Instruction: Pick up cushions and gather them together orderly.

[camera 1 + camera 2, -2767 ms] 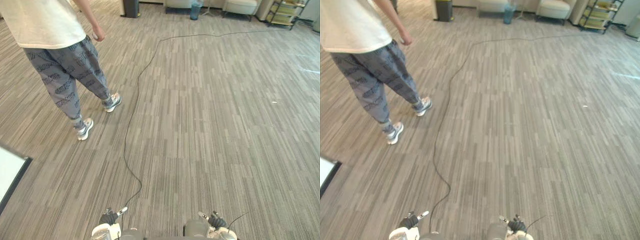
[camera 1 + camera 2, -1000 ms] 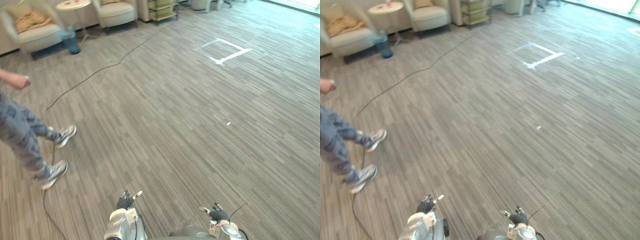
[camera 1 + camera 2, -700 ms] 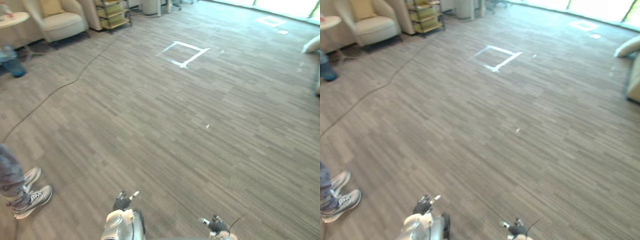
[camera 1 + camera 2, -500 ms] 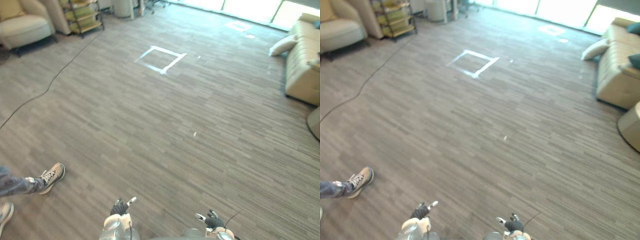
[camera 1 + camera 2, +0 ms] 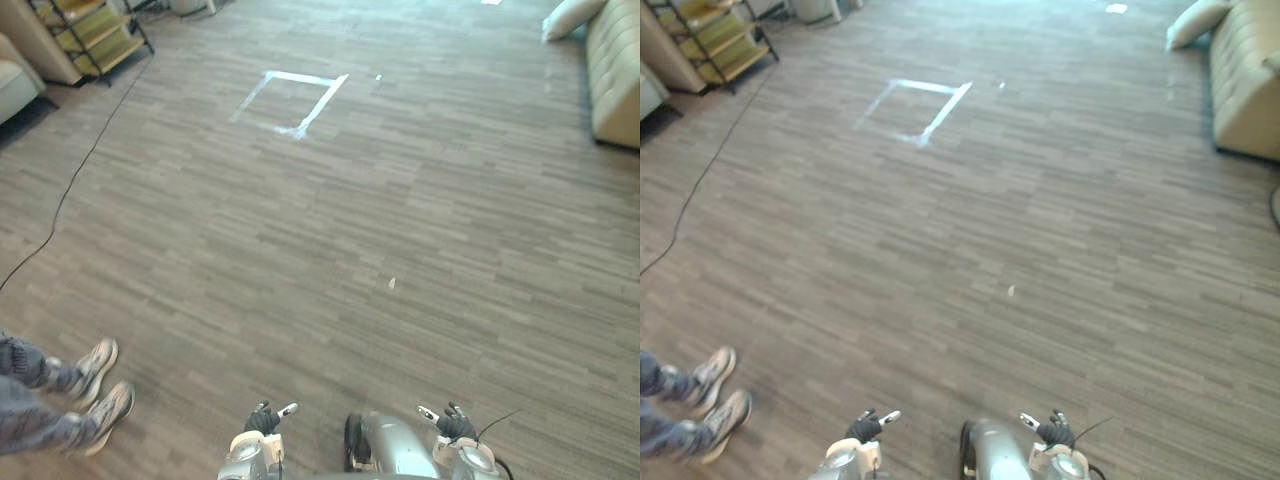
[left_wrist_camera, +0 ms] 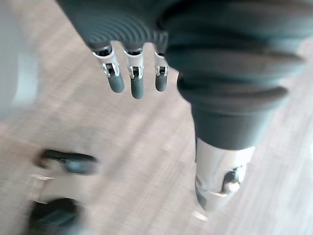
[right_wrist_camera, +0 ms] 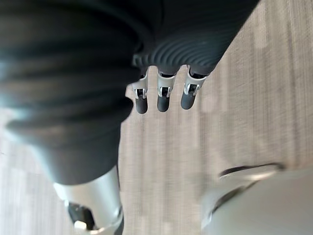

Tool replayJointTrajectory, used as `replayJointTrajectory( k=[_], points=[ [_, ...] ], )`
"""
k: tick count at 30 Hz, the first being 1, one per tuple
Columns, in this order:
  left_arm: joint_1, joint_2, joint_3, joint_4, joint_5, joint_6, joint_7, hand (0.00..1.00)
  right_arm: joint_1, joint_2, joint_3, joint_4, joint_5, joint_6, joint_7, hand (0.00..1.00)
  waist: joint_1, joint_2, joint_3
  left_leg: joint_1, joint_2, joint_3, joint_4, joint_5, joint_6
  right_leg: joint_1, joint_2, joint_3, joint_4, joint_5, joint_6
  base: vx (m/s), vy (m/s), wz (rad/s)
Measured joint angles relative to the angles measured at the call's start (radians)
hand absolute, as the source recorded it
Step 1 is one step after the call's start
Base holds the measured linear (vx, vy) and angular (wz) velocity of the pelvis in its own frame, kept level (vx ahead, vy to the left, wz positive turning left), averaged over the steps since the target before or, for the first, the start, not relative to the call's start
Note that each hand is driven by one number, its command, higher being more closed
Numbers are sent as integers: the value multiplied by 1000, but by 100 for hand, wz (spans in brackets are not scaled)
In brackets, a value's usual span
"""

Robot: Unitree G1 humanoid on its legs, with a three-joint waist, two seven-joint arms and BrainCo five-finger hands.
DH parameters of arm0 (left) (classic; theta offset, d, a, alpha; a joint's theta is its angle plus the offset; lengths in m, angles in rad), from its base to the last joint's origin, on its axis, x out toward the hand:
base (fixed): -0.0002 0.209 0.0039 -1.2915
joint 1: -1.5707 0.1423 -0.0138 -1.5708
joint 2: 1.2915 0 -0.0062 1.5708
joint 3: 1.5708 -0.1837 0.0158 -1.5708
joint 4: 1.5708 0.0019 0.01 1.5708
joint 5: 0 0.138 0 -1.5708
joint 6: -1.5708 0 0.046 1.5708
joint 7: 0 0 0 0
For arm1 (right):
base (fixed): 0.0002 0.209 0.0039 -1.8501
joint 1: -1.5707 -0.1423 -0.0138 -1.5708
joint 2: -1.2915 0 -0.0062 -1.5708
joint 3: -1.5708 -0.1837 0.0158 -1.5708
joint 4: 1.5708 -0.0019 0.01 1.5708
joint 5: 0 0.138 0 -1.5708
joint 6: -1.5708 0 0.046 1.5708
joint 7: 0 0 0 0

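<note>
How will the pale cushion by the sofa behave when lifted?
The cushion looks plump and rounded, so probably soft and light, sagging if pinched. No sheen shows on it, so likely not slippery. Lying beside the sofa, pillow-shaped, it should not roll.

The sofa, a pale cushion and a person are each cut off by picture edges.

Grey striped floor: white tape square ahead, small white scrap mid-floor, pale cushion against sofa.
</note>
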Motion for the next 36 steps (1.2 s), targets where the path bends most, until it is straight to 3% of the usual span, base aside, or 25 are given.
replayJointTrajectory(
  k=[1, 3, 6, 7, 8, 10, 11, 12, 13, 14, 15, 16, 19, 21, 22, 23, 24, 25, 26, 27, 28, 30, 32, 34, 36],
  points=[
    [6, -2, 0, -25, -2, -5, -2, 0, 1, 3, 27, 12, 1, 0, 1, 0, 16, -5, -1, -83, 6, 45, -27, -46, 41, 64, 7, 40, -51, -14, -6, 396, -16, -86],
    [10, -5, 0, -55, -15, -16, -4, 0, 0, -6, 45, 12, 2, 1, 0, 0, 30, 1, -3, -185, 8, 93, -146, -85, 68, 129, 5, 96, -90, -35, -4, 386, 33, -91],
    [18, -6, 30, -81, -48, -31, -2, 0, 14, -6, 43, 13, 10, 10, 0, 0, 47, 3, -3, -254, -6, 148, -596, -80, 82, 245, -18, 180, -146, -72, 56, 603, 153, -91],
    [18, -4, 36, -84, -56, -39, -1, 0, 19, -4, 45, 13, 9, 10, -1, 0, 47, -2, -7, -276, -30, 148, -763, -45, 86, 312, -43, 212, -191, -106, 77, 646, 248, -69],
    [19, -3, 36, -86, -59, -40, 0, 0, 24, -3, 46, 13, 9, 10, -1, 0, 50, -9, -13, -285, -41, 156, -798, -32, 94, 336, -59, 222, -206, -119, 91, 821, 346, -77],
    [27, -1, 36, -98, -68, -42, 0, 0, 47, 7, 44, 16, 9, 9, -1, 0, 80, -39, -45, -285, -78, 173, -801, 83, 139, 367, -113, 269, -187, -139, 128, 710, 307, -74],
    [31, 13, 39, -88, -68, -41, 1, 0, 66, 27, 40, 19, 9, 9, -1, 0, 91, -80, -87, -280, -125, 168, -788, 147, 175, 340, -161, 290, -110, -145, 151, 854, 325, -44],
    [28, 31, 37, -85, -69, -41, 1, 0, 75, 47, 29, 21, 8, 10, 0, 0, 82, -120, -105, -266, -163, 184, -766, 101, 199, 301, -196, 297, -3, -111, 201, 853, 321, -13],
    [27, 37, 38, -83, -71, -41, 2, 0, 79, 59, 27, 28, 7, 10, 2, 0, 79, -128, -101, -249, -165, 189, -743, 68, 197, 280, -192, 304, 79, -52, 222, 843, 319, 13],
    [24, 49, 39, -71, -76, -39, 3, 0, 72, 73, 14, 28, 6, 10, 2, 0, 78, -140, -98, -217, -168, 194, -720, 45, 212, 249, -179, 310, 194, 58, 225, 799, 309, 8],
    [23, 66, 36, -54, -77, -33, 5, 0, 71, 82, 14, 26, -5, 7, 6, 0, 71, -144, -92, -129, -187, 188, -755, 19, 229, 173, -163, 309, 397, 247, 286, 903, 301, -1],
    [22, 63, 33, -36, -77, -20, 8, 0, 69, 71, 16, 19, -15, -5, 7, 0, 70, -134, -85, -33, -199, 168, -802, -21, 222, 83, -163, 280, 608, 224, 296, 698, 189, -8],
    [14, 43, -11, 4, -77, -11, 20, 0, 72, 44, 9, -28, -18, -14, 4, 0, 42, -83, -70, 173, -205, 156, -906, -99, 219, -146, -175, 146, 789, 67, 217, 600, 114, -3],
    [5, 31, -25, 31, -76, -7, 23, 0, 59, 32, -2, -36, -15, -26, 4, 0, 23, -67, -60, 260, -200, 148, -956, -108, 220, -250, -176, 68, 716, -8, 176, 561, 26, 26],
    [3, 24, -44, 40, -75, 0, 26, 0, 51, 25, -13, -38, -13, -30, 4, 0, 12, -59, -55, 312, -189, 142, -979, -111, 225, -303, -175, 16, 601, -32, 170, 560, -42, 44],
    [3, 21, -56, 40, -74, 1, 25, 0, 49, 20, -18, -43, -14, -31, 4, 0, 10, -56, -52, 342, -178, 139, -993, -114, 229, -333, -176, -14, 487, -26, 169, 576, -116, 68],
    [1, 21, -74, 38, -73, -1, 25, 0, 50, 18, -26, -46, -14, -30, 4, 0, 6, -56, -52, 377, -169, 125, -1018, -122, 225, -354, -178, -33, 293, 26, 170, 606, -191, 81],
    [1, 24, -87, 38, -66, -1, 24, 0, 51, 14, -29, -44, -14, -30, 2, 0, 0, -60, -48, 410, -171, 99, -1043, -130, 211, -359, -185, -33, 164, 123, 149, 634, -215, 82],
    [4, 18, -88, 41, -62, 0, 25, 0, 43, 2, -37, -33, -15, -29, 3, 0, -7, -49, -49, 443, -156, 71, -1058, -140, 195, -352, -172, -42, 190, 166, 80, 675, -223, 40],
    [10, 6, -79, 38, -58, -2, 24, 0, 28, -13, -37, -22, -20, -26, 2, 0, 2, -27, -46, 455, -141, 68, -1056, -120, 171, -359, -170, -47, 235, 129, 76, 652, -248, 13],
    [7, 3, -72, 38, -57, -1, 24, 0, 26, -12, -46, -23, -18, -26, 1, 0, -1, -23, -41, 446, -141, 42, -1024, -83, 125, -371, -183, -46, 300, 61, 65, 775, -330, -4],
    [16, -6, -47, 38, -54, -1, 24, 0, 20, -19, -48, -25, -18, -22, 0, 0, -14, -3, -43, 416, -116, 15, -906, -58, 86, -339, -168, -56, 324, -8, 49, 617, -299, 5],
    [24, -8, 6, 13, -57, -2, 22, 0, 20, -20, -45, -29, -14, -20, -1, 0, -16, 25, -25, 182, -36, -95, -339, 56, -56, -183, -98, -68, 211, -39, 40, 553, -254, -4],
    [32, -8, 58, -37, -59, -5, 22, 0, 19, -10, -21, -21, -11, -11, -1, 0, 6, 31, -10, 35, 6, -81, -24, 26, -31, -27, -48, -49, 104, -45, 14, 447, -148, -44],
    [44, -2, 69, -64, -59, -13, 23, 0, 21, -8, 44, -11, -11, -7, 1, 0, 38, 10, -14, -84, 12, 3, -16, -36, 34, 98, -40, 6, 6, -55, 5, 493, -85, -83]
  ],
)
